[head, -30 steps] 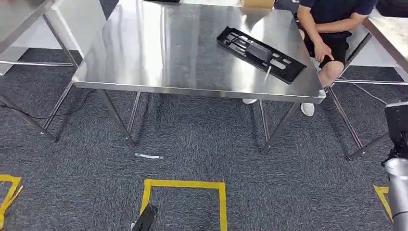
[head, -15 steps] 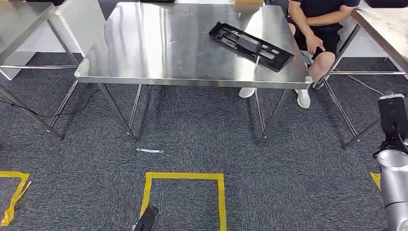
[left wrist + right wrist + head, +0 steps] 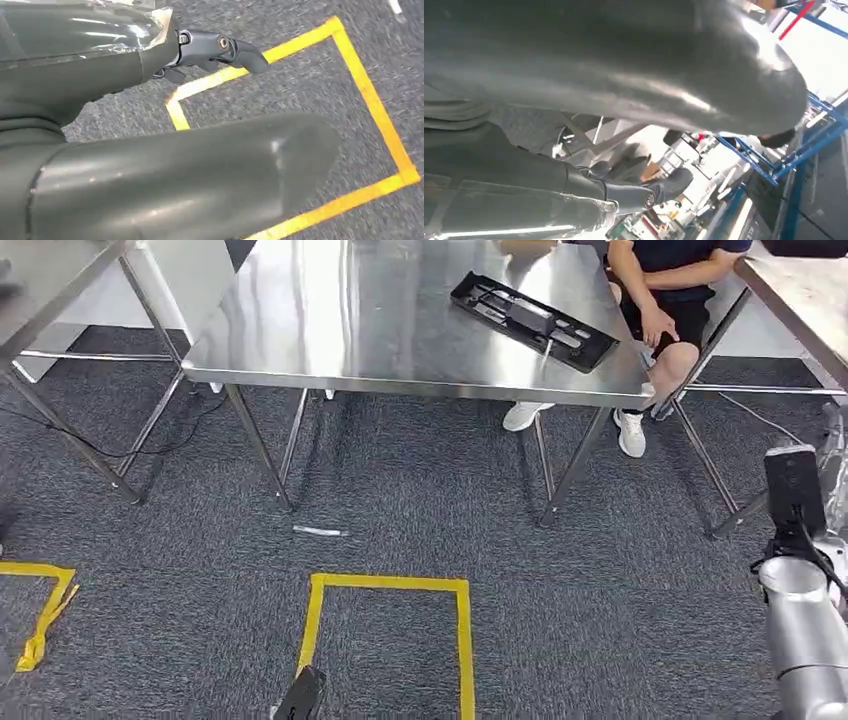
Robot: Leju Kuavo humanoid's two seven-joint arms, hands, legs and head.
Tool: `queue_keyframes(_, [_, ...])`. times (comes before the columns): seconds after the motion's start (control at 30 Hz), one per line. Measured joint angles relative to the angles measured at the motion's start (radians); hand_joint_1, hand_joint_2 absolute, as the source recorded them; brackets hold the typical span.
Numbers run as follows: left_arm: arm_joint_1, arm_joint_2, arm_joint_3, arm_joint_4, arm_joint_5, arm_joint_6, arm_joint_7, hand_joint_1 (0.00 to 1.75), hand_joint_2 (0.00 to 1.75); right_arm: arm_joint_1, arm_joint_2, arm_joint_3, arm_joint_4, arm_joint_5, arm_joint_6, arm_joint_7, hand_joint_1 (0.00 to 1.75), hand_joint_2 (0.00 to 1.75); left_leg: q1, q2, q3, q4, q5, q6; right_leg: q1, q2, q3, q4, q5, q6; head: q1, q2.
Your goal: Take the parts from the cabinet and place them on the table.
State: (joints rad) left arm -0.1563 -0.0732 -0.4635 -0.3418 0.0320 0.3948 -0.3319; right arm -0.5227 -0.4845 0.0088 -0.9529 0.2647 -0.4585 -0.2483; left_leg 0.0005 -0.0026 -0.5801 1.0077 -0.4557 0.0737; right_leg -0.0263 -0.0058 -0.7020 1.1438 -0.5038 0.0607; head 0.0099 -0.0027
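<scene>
A black flat part (image 3: 532,320) with slots lies on the right side of the steel table (image 3: 350,335). My left hand (image 3: 165,165) hangs low over the carpet, thumb and dark fingers (image 3: 220,46) apart and holding nothing. A dark tip of it shows at the bottom of the head view (image 3: 300,698). My right hand (image 3: 589,185) is raised, its fingers apart around nothing, with blue racks behind it. The silver right arm (image 3: 800,640) rises at the head view's right edge. No cabinet is seen.
A person (image 3: 670,280) sits behind the table's right corner, feet under it. More steel tables stand at the left (image 3: 40,280) and right (image 3: 800,290). Yellow tape (image 3: 390,585) marks a square on the carpet. A white scrap (image 3: 320,531) lies near the table legs.
The camera has moved: the whole scene has shifted, with the table now higher and further right in the picture. My right arm stands higher in the head view.
</scene>
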Motion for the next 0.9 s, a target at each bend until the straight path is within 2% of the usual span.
queue_keyframes(0.03, [0.001, 0.000, -0.001, 0.000, -0.003, 0.000, 0.000, 0.00, 0.00, 0.004, 0.002, 0.004, -0.006, 0.000, 0.000, 0.001, 0.00, 0.00, 0.000, 0.000, -0.017, 0.001, 0.013, 0.001, 0.000, 0.002, -0.023, 0.090, -0.044, 0.001, 0.000, 0.000])
queue_keyframes(0.07, [0.003, 0.000, -0.001, 0.000, -0.008, 0.000, 0.001, 0.00, 0.00, 0.012, 0.004, 0.008, -0.014, -0.001, 0.000, 0.005, 0.00, 0.00, 0.000, 0.000, -0.032, 0.001, 0.024, 0.000, -0.001, 0.002, -0.034, 0.155, -0.064, 0.007, -0.001, 0.000])
queue_keyframes(0.1, [0.004, 0.000, -0.002, 0.000, -0.010, 0.000, 0.003, 0.00, 0.00, 0.024, 0.005, 0.010, -0.025, -0.004, 0.001, 0.010, 0.00, 0.00, 0.000, 0.000, -0.046, 0.001, 0.035, -0.002, -0.002, 0.002, -0.026, 0.183, -0.062, 0.019, -0.001, 0.000])
queue_keyframes(0.13, [0.005, 0.000, -0.002, 0.000, -0.013, 0.002, 0.003, 0.00, 0.00, 0.034, 0.006, 0.011, -0.038, -0.005, 0.005, 0.015, 0.00, 0.00, 0.002, 0.000, -0.059, 0.001, 0.042, -0.005, -0.004, 0.002, 0.000, 0.166, -0.043, 0.032, 0.000, 0.000])
queue_keyframes(0.17, [0.006, 0.000, -0.002, 0.000, -0.016, 0.003, 0.002, 0.00, 0.00, 0.042, 0.006, 0.012, -0.050, -0.006, 0.009, 0.018, 0.00, 0.00, 0.004, 0.000, -0.072, 0.001, 0.052, -0.010, -0.007, 0.001, 0.041, 0.117, -0.012, 0.045, -0.001, 0.000])
queue_keyframes(0.2, [0.006, 0.000, -0.005, 0.000, -0.018, 0.004, 0.002, 0.00, 0.00, 0.048, 0.006, 0.013, -0.064, -0.006, 0.016, 0.020, 0.00, 0.00, 0.006, 0.000, -0.085, 0.002, 0.065, -0.016, -0.010, 0.001, 0.102, 0.032, 0.014, 0.056, 0.000, 0.000])
queue_keyframes(0.23, [0.006, 0.000, -0.006, 0.000, -0.018, 0.004, 0.002, 0.00, 0.00, 0.049, 0.006, 0.013, -0.076, -0.006, 0.021, 0.021, 0.00, 0.00, 0.007, 0.000, -0.092, 0.004, 0.075, -0.024, -0.012, 0.001, 0.170, -0.063, 0.010, 0.054, 0.000, 0.000])
queue_keyframes(0.27, [0.005, 0.001, -0.006, 0.000, -0.013, 0.006, 0.002, 0.00, 0.00, 0.045, 0.008, 0.014, -0.084, -0.005, 0.031, 0.021, 0.00, 0.00, 0.003, 0.001, -0.102, 0.005, 0.082, -0.032, -0.002, 0.003, 0.228, -0.148, -0.019, 0.045, 0.003, 0.000])
queue_keyframes(0.3, [0.005, 0.001, -0.006, 0.000, -0.010, 0.007, 0.003, 0.00, 0.00, 0.045, 0.009, 0.015, -0.090, -0.004, 0.038, 0.021, 0.00, 0.00, 0.000, 0.005, -0.103, 0.004, 0.093, -0.038, 0.007, 0.007, 0.231, -0.168, -0.029, 0.029, -0.002, 0.000])
queue_keyframes(0.33, [0.005, 0.002, -0.006, 0.000, -0.006, 0.011, 0.002, 0.00, 0.00, 0.044, 0.013, 0.017, -0.090, -0.001, 0.045, 0.020, 0.00, 0.00, 0.000, 0.005, -0.103, 0.000, 0.104, -0.042, 0.008, 0.006, 0.225, -0.165, -0.025, 0.025, -0.001, 0.000])
queue_keyframes(0.37, [0.007, 0.003, -0.006, 0.000, 0.000, 0.011, 0.000, 0.00, 0.00, 0.042, 0.017, 0.020, -0.089, 0.003, 0.048, 0.020, 0.00, 0.00, 0.000, 0.005, -0.103, -0.005, 0.114, -0.046, 0.012, 0.006, 0.220, -0.160, -0.020, 0.015, -0.002, 0.000])
queue_keyframes(0.4, [0.010, 0.003, -0.006, 0.000, 0.002, 0.011, -0.002, 0.00, 0.00, 0.039, 0.021, 0.025, -0.089, 0.009, 0.048, 0.020, 0.00, 0.00, 0.001, 0.005, -0.106, -0.006, 0.120, -0.053, 0.008, 0.006, 0.205, -0.164, -0.012, 0.002, -0.001, 0.000])
queue_keyframes(0.43, [0.010, 0.004, -0.006, 0.000, 0.003, 0.011, -0.003, 0.00, 0.00, 0.033, 0.027, 0.031, -0.089, 0.010, 0.048, 0.020, 0.00, 0.00, 0.007, 0.003, -0.116, 0.008, 0.090, -0.059, -0.010, 0.002, 0.207, -0.164, -0.002, -0.013, -0.003, 0.000])
queue_keyframes(0.47, [0.011, 0.005, -0.006, 0.000, 0.005, 0.011, -0.004, 0.00, 0.00, 0.028, 0.031, 0.035, -0.089, 0.011, 0.048, 0.020, 0.00, 0.00, 0.007, 0.002, -0.130, 0.051, 0.035, -0.062, -0.005, 0.003, 0.199, -0.164, 0.007, -0.027, -0.006, 0.000])
queue_keyframes(0.5, [0.011, 0.005, -0.006, 0.000, 0.006, 0.011, -0.004, 0.00, 0.00, 0.023, 0.035, 0.038, -0.089, 0.012, 0.048, 0.020, 0.00, 0.00, 0.009, 0.001, -0.153, 0.128, -0.031, -0.064, -0.004, 0.001, 0.188, -0.164, 0.017, -0.038, -0.008, 0.000])
queue_keyframes(0.53, [0.012, 0.005, -0.006, 0.001, 0.006, 0.011, -0.004, 0.00, 0.00, 0.019, 0.037, 0.039, -0.089, 0.012, 0.048, 0.020, 0.00, 0.00, 0.009, -0.001, -0.178, 0.212, -0.080, -0.067, -0.001, 0.000, 0.177, -0.163, 0.027, -0.041, -0.007, 0.000])
queue_keyframes(0.57, [0.013, 0.005, -0.006, 0.001, 0.006, 0.011, -0.004, 0.00, 0.00, 0.017, 0.041, 0.040, -0.089, 0.012, 0.048, 0.020, 0.00, 0.00, 0.010, -0.001, -0.197, 0.290, -0.109, -0.070, 0.002, -0.001, 0.165, -0.162, 0.036, -0.042, -0.008, 0.000])
queue_keyframes(0.6, [0.015, 0.005, -0.006, 0.001, 0.006, 0.011, -0.004, 0.00, 0.00, 0.017, 0.044, 0.040, -0.089, 0.012, 0.048, 0.020, 0.00, 0.00, 0.010, 0.000, -0.200, 0.331, -0.108, -0.071, 0.004, -0.001, 0.154, -0.162, 0.045, -0.042, -0.008, 0.000])
queue_keyframes(0.63, [0.016, 0.005, -0.006, 0.001, 0.006, 0.011, -0.004, 0.00, 0.00, 0.017, 0.046, 0.042, -0.089, 0.012, 0.048, 0.020, 0.00, 0.00, 0.011, 0.000, -0.179, 0.323, -0.085, -0.070, 0.004, -0.001, 0.143, -0.161, 0.053, -0.038, -0.008, 0.000])
queue_keyframes(0.67, [0.016, 0.005, -0.006, 0.001, 0.006, 0.011, -0.004, 0.00, 0.00, 0.017, 0.047, 0.043, -0.089, 0.012, 0.048, 0.020, 0.00, 0.00, 0.011, 0.000, -0.138, 0.276, -0.054, -0.069, 0.004, -0.001, 0.133, -0.160, 0.059, -0.034, -0.008, 0.000])
queue_keyframes(0.7, [0.016, 0.005, -0.006, 0.001, 0.006, 0.011, -0.004, 0.00, 0.00, 0.016, 0.047, 0.045, -0.089, 0.012, 0.048, 0.020, 0.00, 0.00, 0.011, 0.000, -0.080, 0.200, -0.031, -0.066, 0.004, 0.000, 0.125, -0.158, 0.066, -0.031, -0.008, 0.000])
queue_keyframes(0.73, [0.016, 0.005, -0.006, 0.001, 0.006, 0.011, -0.004, 0.00, 0.00, 0.014, 0.047, 0.046, -0.089, 0.012, 0.048, 0.020, 0.00, 0.00, 0.011, -0.001, -0.009, 0.106, -0.024, -0.061, 0.004, 0.000, 0.119, -0.155, 0.071, -0.026, -0.009, 0.000])
queue_keyframes(0.77, [0.015, 0.006, -0.006, 0.000, 0.006, 0.012, -0.004, 0.00, 0.00, 0.012, 0.047, 0.047, -0.089, 0.011, 0.048, 0.020, 0.00, 0.00, 0.009, -0.002, 0.048, 0.034, -0.039, -0.058, 0.009, 0.000, 0.111, -0.149, 0.073, -0.025, -0.008, 0.000])
queue_keyframes(0.8, [0.014, 0.006, -0.006, 0.000, 0.006, 0.012, -0.005, 0.00, 0.00, 0.007, 0.045, 0.048, -0.089, 0.012, 0.048, 0.020, 0.00, 0.00, 0.007, -0.003, 0.053, 0.009, -0.047, -0.053, 0.012, 0.000, 0.105, -0.145, 0.079, -0.018, -0.005, 0.000])
queue_keyframes(0.83, [0.014, 0.006, -0.006, 0.000, 0.006, 0.013, -0.005, 0.00, 0.00, 0.005, 0.046, 0.049, -0.089, 0.012, 0.048, 0.020, 0.00, 0.00, 0.004, -0.003, 0.046, 0.007, -0.047, -0.052, 0.012, -0.001, 0.100, -0.144, 0.087, -0.006, -0.007, 0.000])
queue_keyframes(0.87, [0.015, 0.006, -0.006, 0.000, 0.006, 0.013, -0.005, 0.00, 0.00, 0.005, 0.047, 0.050, -0.089, 0.012, 0.047, 0.019, 0.00, 0.00, -0.001, -0.003, 0.041, 0.009, -0.043, -0.046, 0.009, -0.001, 0.096, -0.147, 0.093, 0.003, -0.007, 0.000])
queue_keyframes(0.9, [0.016, 0.006, -0.006, 0.001, 0.006, 0.013, -0.005, 0.00, 0.00, 0.007, 0.047, 0.051, -0.089, 0.011, 0.046, 0.020, 0.00, 0.00, -0.001, -0.003, 0.037, 0.003, -0.033, -0.033, 0.014, -0.001, 0.094, -0.148, 0.100, 0.013, -0.006, 0.000])
